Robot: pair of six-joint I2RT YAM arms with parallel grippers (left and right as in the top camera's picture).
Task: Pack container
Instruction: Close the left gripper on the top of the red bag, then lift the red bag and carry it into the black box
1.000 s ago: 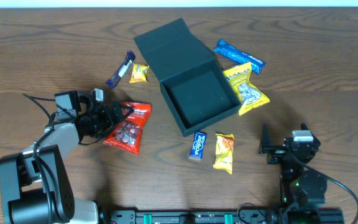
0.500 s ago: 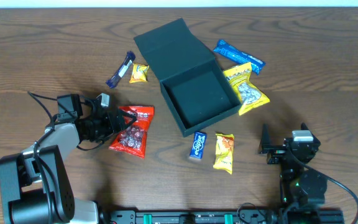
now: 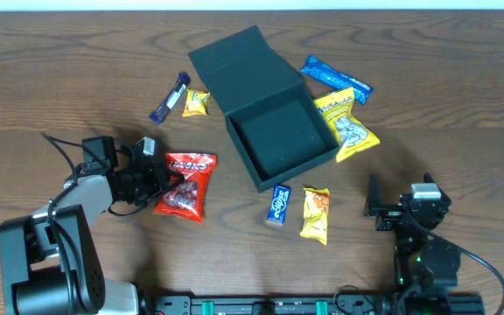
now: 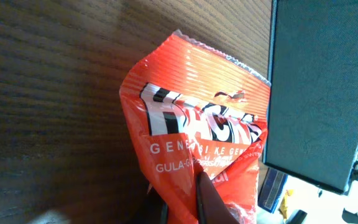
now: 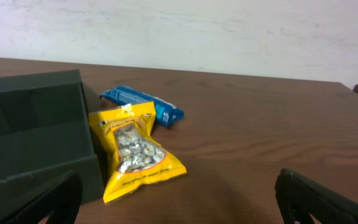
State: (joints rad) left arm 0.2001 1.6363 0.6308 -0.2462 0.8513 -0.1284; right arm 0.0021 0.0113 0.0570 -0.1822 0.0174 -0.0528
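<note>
Shifted slightly since a second ago, the red packet (image 3: 186,181) sits clenched in the left claw (image 3: 164,178), right claw (image 5: 179,199) released, near the open mid-table container (image 3: 280,140), likely stiff, light cardboard, best gripped by a wall.

The left wrist view cuts off the bottom end of the red snack packet (image 4: 197,137). The right wrist view crops the container (image 5: 30,140) at its left.
</note>
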